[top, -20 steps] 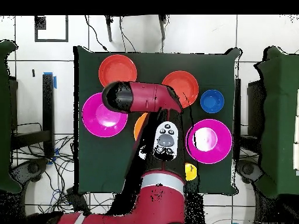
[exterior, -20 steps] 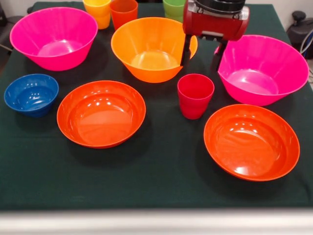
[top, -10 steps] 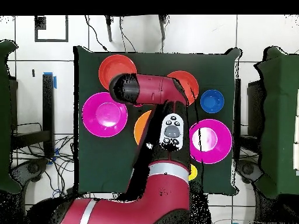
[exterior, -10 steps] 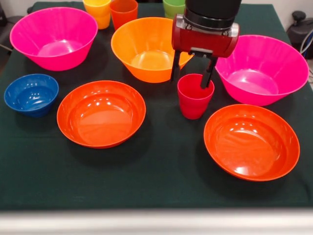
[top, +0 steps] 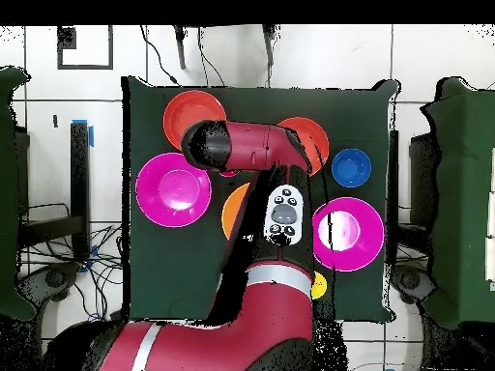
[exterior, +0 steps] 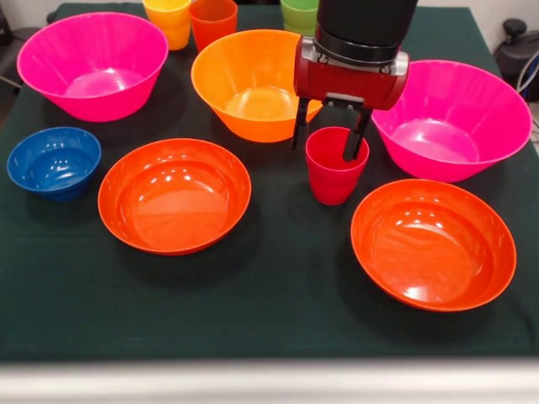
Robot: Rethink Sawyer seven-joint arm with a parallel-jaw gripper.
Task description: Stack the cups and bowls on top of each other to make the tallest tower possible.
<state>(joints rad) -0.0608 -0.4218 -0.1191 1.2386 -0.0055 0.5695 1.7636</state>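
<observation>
The robot's gripper (exterior: 329, 143) hangs over the small shiny red plastic cup (exterior: 335, 166) mid-table, fingers wide around its rim, ready to grab it.

My work lies on a table under a dark green cloth (exterior: 278, 311), its pale front edge (exterior: 269, 380) showing below. Around it I see white floor tiles (top: 319, 56) and loose cables (top: 92, 290). Green-covered tables (top: 464, 193) stand on either side, with blue tape (top: 90, 133) on the floor.
</observation>
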